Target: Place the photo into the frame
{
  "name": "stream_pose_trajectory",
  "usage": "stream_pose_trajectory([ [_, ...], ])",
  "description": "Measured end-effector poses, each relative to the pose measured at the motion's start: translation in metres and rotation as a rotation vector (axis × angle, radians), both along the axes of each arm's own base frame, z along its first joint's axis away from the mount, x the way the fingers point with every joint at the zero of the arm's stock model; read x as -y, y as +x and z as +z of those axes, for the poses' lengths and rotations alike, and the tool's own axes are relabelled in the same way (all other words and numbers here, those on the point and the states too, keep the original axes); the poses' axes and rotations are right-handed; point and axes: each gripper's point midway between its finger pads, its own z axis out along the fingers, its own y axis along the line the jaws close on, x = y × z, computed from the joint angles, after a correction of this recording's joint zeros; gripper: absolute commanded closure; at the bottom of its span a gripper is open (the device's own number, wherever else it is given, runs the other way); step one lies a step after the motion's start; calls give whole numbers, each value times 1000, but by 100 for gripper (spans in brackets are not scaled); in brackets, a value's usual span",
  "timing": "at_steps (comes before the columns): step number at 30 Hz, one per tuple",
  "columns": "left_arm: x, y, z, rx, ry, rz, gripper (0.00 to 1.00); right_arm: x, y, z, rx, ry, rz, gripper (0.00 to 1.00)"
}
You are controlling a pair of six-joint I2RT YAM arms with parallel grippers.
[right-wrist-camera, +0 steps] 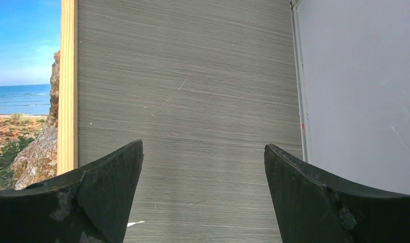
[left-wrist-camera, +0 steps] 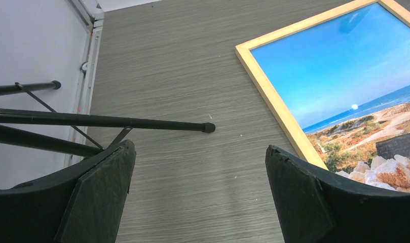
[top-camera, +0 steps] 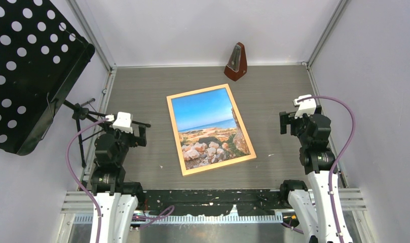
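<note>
The grey wood-grain bench [top-camera: 142, 91] is carrying the work. A black perforated metal music stand [top-camera: 25, 66] is standing at its left edge, with its tripod legs reaching onto the surface.

The thin light natural-wood rectangular frame [top-camera: 175, 135] is lying flat and skewed at mid-bench, between the two arms and apart from both. The large rectangular photo [top-camera: 211, 129] of blue sky, sea and pale boulders is sitting face up inside the moulding, filling it on all four sides seen.

The black left arm [top-camera: 111, 147] and black right arm [top-camera: 314, 131] are hanging back on either side. The left jaws and right jaws are standing wide apart, gripping nothing, with bare bench showing between them. A small brown wooden metronome [top-camera: 236, 63] is standing by the far wall.

Judgement: insertion is appearing complete. Whether any backing is fitted behind cannot be told.
</note>
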Motion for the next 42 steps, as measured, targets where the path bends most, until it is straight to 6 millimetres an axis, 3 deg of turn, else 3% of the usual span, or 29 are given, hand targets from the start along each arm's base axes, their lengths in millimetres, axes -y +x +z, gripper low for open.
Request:
stream_pose_trajectory([
  [27, 0, 2, -5, -12, -5, -7, 0, -2, 4, -13, -53, 0, 15, 5],
  [42, -1, 6, -14, -52, -10, -4, 0, -2, -2, -5, -9, -7, 17, 5],
])
